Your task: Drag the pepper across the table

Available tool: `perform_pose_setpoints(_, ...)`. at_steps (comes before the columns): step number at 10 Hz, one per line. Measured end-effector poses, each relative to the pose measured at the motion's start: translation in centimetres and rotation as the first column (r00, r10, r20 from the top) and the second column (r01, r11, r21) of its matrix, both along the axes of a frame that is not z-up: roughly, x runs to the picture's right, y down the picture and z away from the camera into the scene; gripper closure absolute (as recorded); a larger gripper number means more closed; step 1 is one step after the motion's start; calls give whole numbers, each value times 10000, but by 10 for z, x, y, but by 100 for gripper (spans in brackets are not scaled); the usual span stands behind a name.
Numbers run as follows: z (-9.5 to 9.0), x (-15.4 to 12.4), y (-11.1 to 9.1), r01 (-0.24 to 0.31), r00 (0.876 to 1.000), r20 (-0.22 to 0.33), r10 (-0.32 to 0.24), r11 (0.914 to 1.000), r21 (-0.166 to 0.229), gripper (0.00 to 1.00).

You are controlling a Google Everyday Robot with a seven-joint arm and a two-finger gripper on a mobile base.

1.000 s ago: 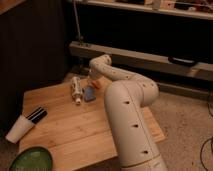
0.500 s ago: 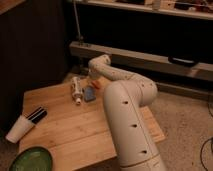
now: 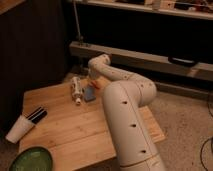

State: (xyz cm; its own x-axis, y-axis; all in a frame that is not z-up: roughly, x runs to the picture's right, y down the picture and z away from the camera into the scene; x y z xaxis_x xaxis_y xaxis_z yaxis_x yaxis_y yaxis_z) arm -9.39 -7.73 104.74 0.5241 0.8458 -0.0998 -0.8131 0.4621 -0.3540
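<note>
1. Pepper (image 3: 96,83): at the far edge of your table (image 3: 65,131), just beside the blue block (image 3: 90,94) at its 1 o'clock. Only 1 orange-red sliver shows, so you cannot tell its long axis or heading.
2. Gripper (image 3: 94,78): lowered over the pepper, largely hidden by the wrist. You cannot tell its opening or hold.

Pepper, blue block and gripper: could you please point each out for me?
pepper (image 3: 96,83): camera view, orange middle.
blue block (image 3: 90,93): camera view, top face.
gripper (image 3: 93,78): camera view, tip, just behind the pepper.
</note>
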Motion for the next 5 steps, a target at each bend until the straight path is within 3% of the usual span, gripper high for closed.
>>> perform_pose_setpoints(5, 2, -1, 2, -35, 10000, 46, 35, 9999, -105, 67)
